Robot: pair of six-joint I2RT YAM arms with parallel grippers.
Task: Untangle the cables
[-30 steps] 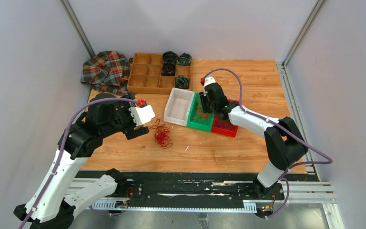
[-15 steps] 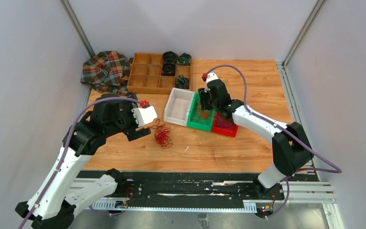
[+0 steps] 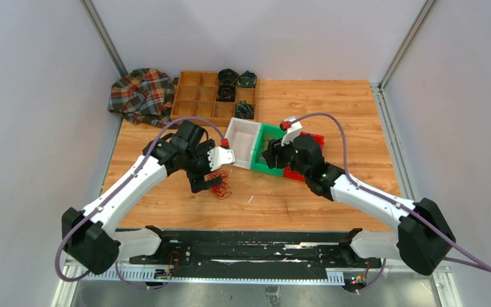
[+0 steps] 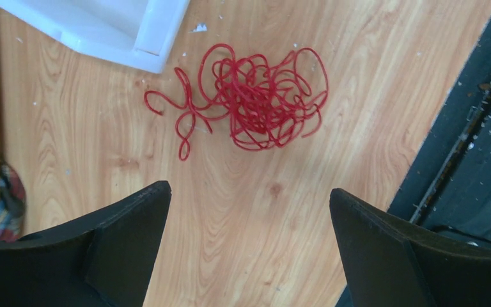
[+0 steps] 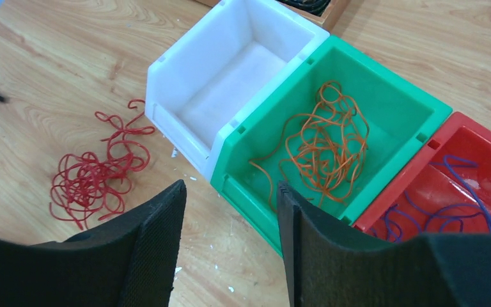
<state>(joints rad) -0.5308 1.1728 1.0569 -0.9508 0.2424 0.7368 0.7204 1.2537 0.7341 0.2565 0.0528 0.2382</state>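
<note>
Left wrist view: left gripper (image 4: 248, 192) jaws apart, empty.
Red cables (image 4: 262, 105): tangled, ahead of it.
Right gripper (image 5: 231, 187): apart, empty.
Orange cables (image 5: 323, 153): green bin (image 5: 396, 102), ahead.
Purple cables (image 5: 447, 204): red bin (image 5: 486, 137) rightward, seemingly; partly hidden.

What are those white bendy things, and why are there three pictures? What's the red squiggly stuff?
Two robot arms at a wooden table. One picture looks down from above; the others come from a camera on each wrist, so the black shapes are fingers. The left end effector is open above tangled red wires on the wood. The right end effector, open too, faces three bins: a white bin, empty; a green bin with orange wires; a red bin with purple wires. Nothing is held.
</note>
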